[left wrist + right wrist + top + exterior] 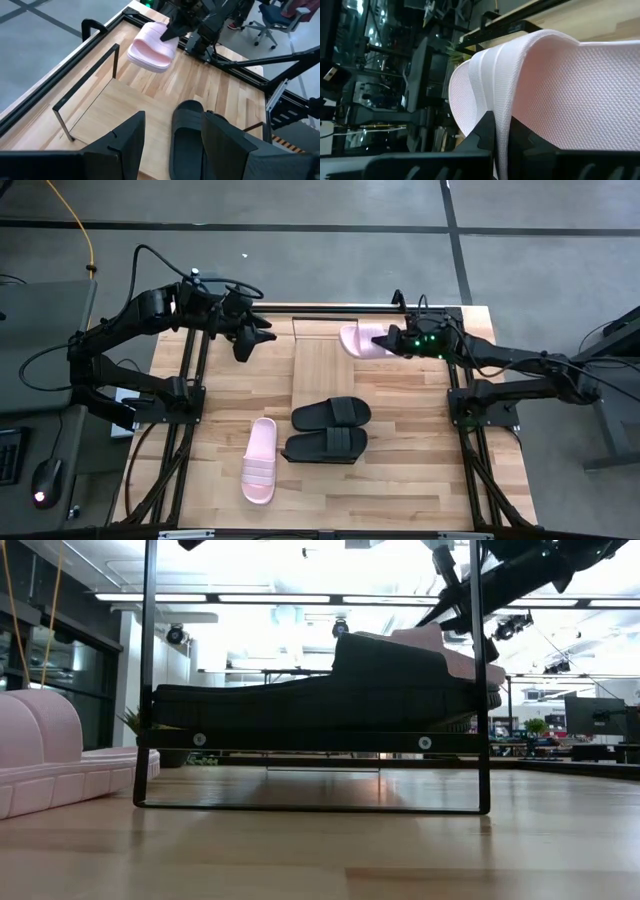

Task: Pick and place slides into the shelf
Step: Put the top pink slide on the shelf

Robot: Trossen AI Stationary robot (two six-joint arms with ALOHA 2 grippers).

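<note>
Item under handling: one pale pink open-toe slide sandal with a wide textured strap (365, 340). It is carried above the far end of the long light-wood shelf board on its thin black wire frame (322, 365), near the far edge of the desk (420, 480). The right gripper (398, 341) is clamped on the strap; the right wrist view shows the strap (560, 85) pinched between the dark fingers. The sandal's long axis runs roughly across the desk, from left edge to right edge, and it extends from the gripper toward the left edge, partly over the board.

Critical relation: the bare board lies below and toward the near edge from the held sandal. In my judgement the coming move is a lowering, with clear leftward travel needed.

Remaining items: two matte black slide sandals (330, 413) lie side by side at the near end of the board, long axes across the desk. A second pale pink slide sandal (259, 460) lies on the desk toward the near left corner, off the board.

The left gripper (243, 340) waits above the far left corner of the desk, fingers apart and empty.
</note>
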